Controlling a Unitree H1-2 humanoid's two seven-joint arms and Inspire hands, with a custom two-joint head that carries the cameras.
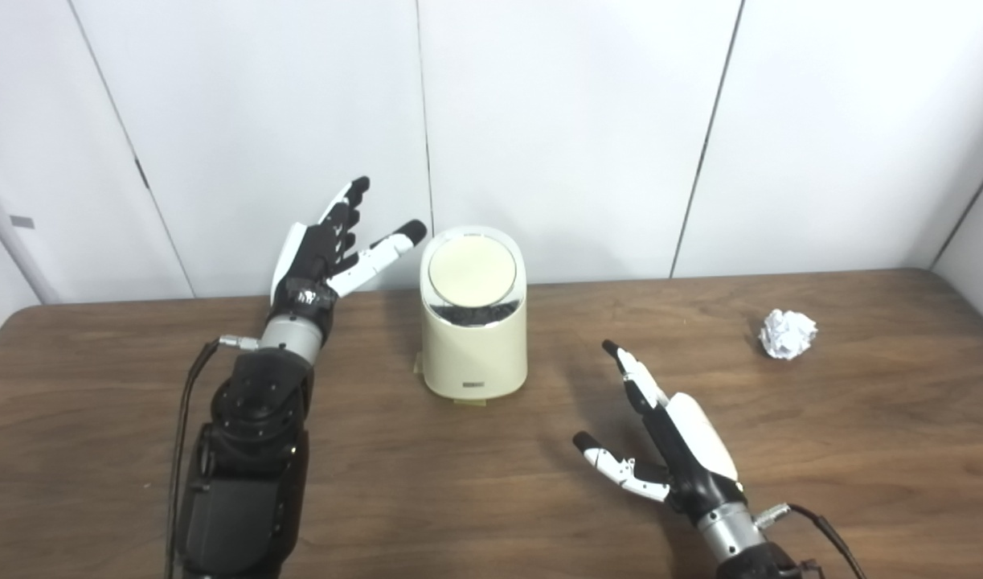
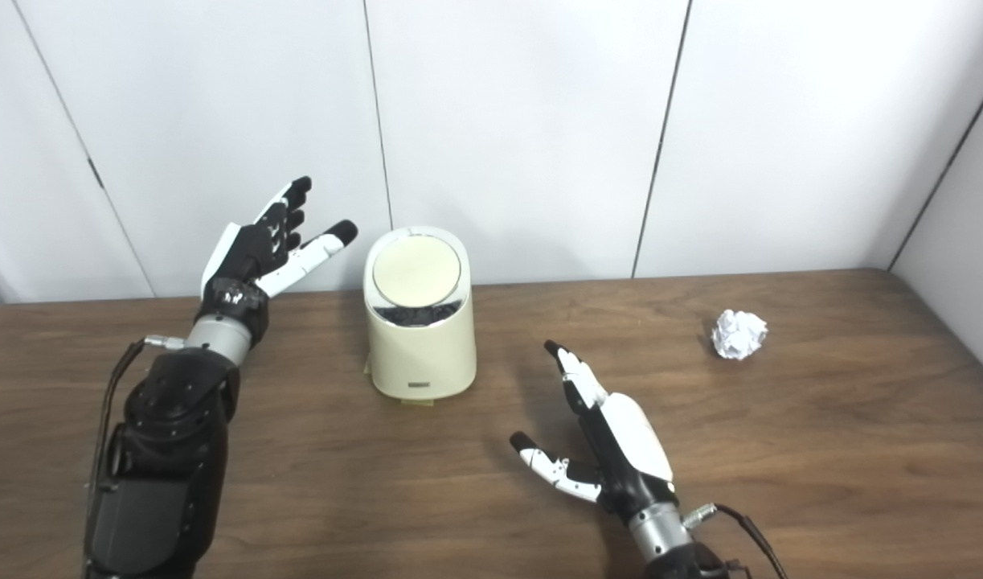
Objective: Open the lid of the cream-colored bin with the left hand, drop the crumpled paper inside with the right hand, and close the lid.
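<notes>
The cream-colored bin (image 1: 473,322) stands upright on the wooden table (image 1: 861,450), a little left of the middle and nearer the far edge than the near one. Its round lid (image 1: 472,272) tilts toward me and looks closed, though a dark band shows just below the lid's lower rim, and I cannot tell whether that is a gap or trim. My left hand (image 1: 318,249) hovers raised just beside the bin on its left, not touching it, fingers spread wide and pointing up toward the far edge, holding nothing. My right hand (image 1: 660,434) sits low over the table toward the near edge, right of the bin and apart from it, also spread open and empty, fingers pointing toward the far edge. The crumpled paper (image 1: 788,333) lies on bare wood toward the far right corner, well apart from both the bin and my right hand. By my judgement the task is at its very start: lid not yet opened, paper not yet picked up. The next move calls for my left hand to swing right over the bin's top and get fingertips onto the lid's edge to lift or press it open, while my right hand stays where it is, open and empty.
</notes>
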